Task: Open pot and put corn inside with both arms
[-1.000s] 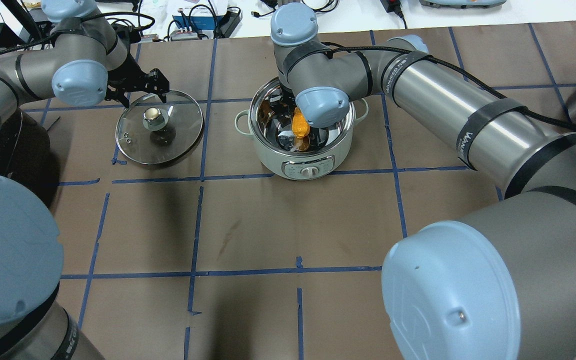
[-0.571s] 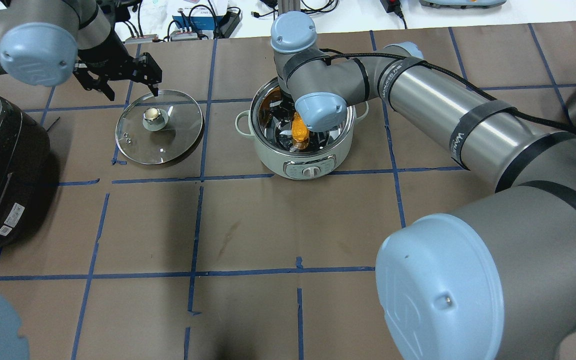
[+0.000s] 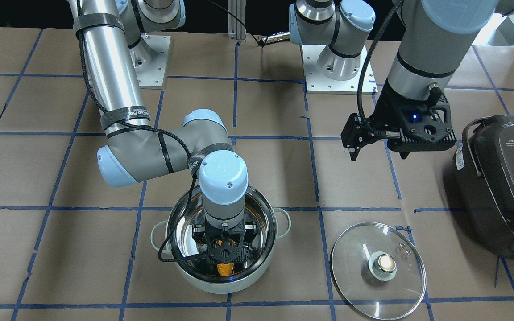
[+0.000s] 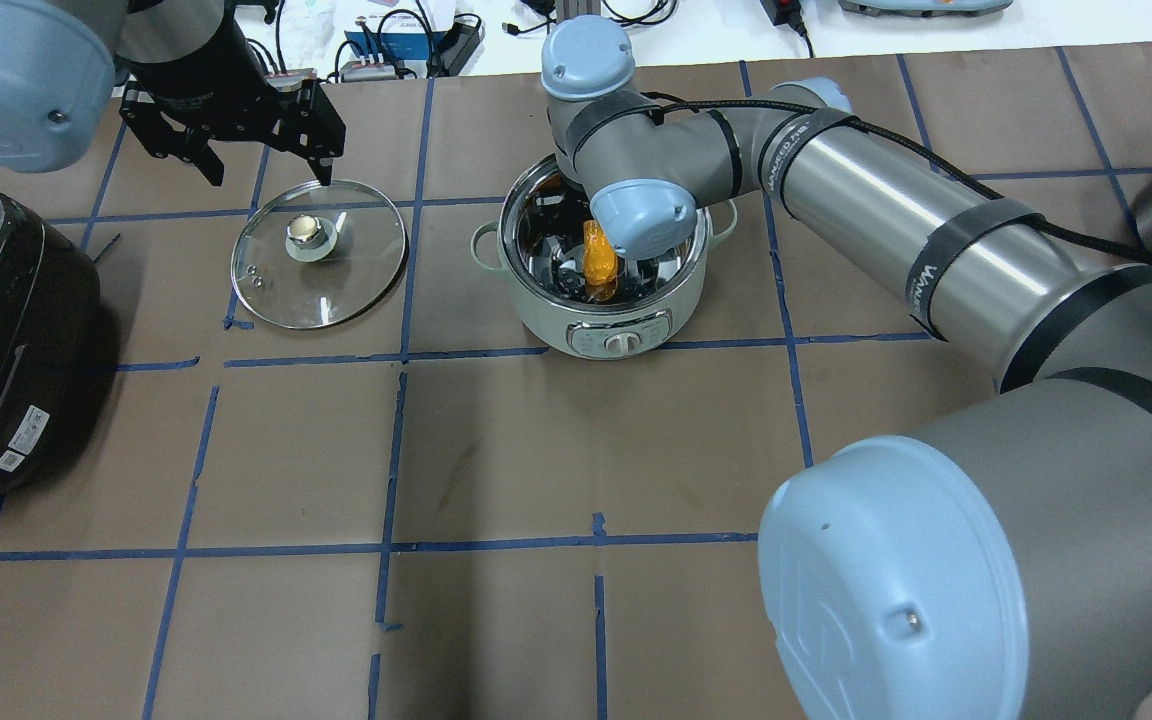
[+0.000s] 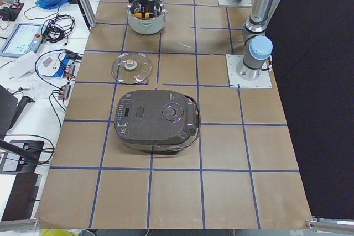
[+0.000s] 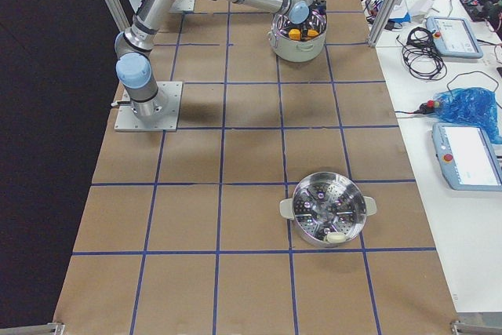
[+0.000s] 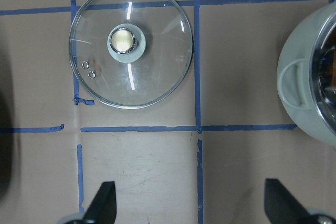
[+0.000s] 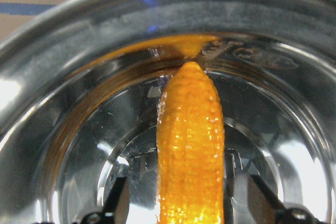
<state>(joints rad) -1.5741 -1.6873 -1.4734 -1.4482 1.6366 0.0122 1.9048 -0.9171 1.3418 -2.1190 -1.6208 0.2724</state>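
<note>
inside the pot sits corn

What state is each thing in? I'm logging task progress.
pot: open, lid off.
glass lid: lying flat beside pot, knob up.
corn: inside pot, between the jaws.
left gripper: open, empty.
right gripper: open, inside pot.
rice cooker: lid closed.

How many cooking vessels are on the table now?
3: the mint-green pot with the corn inside, the dark rice cooker at the robot's left end, a steel steamer pot at its right end.
</note>
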